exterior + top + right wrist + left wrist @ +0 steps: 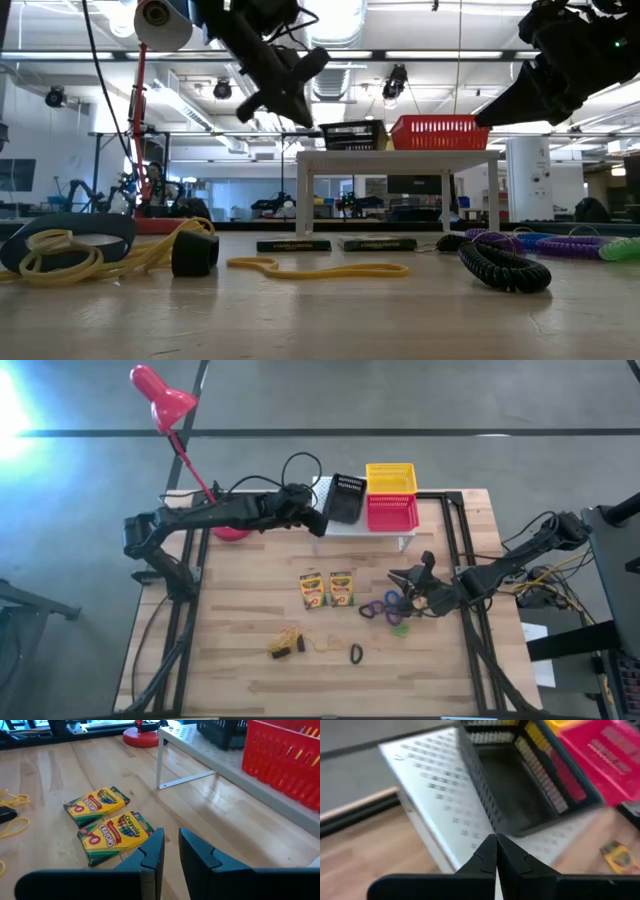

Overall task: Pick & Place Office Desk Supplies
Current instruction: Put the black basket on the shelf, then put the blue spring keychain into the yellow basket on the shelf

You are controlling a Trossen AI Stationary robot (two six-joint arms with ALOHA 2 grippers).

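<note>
Two yellow-and-green crayon boxes (313,589) (341,588) lie flat side by side mid-table, also seen in the right wrist view (97,805) (115,834). Purple (372,609), blue (392,600) and green (400,628) coil rings lie to their right, and a black ring (356,653) lies nearer the front. A yellowish rubber-band tangle (285,642) with a black piece (195,253) rests front-left. My left gripper (495,845) is shut and empty, hovering over the white stand beside the black basket (520,795). My right gripper (171,845) hangs above the rings, slightly open and empty.
A white perforated stand (330,525) at the far edge carries a black basket (346,498), a yellow basket (390,478) and a red basket (392,512). A red desk lamp (165,400) rises from its base (230,532) at the far left. Bare wood lies along the front right.
</note>
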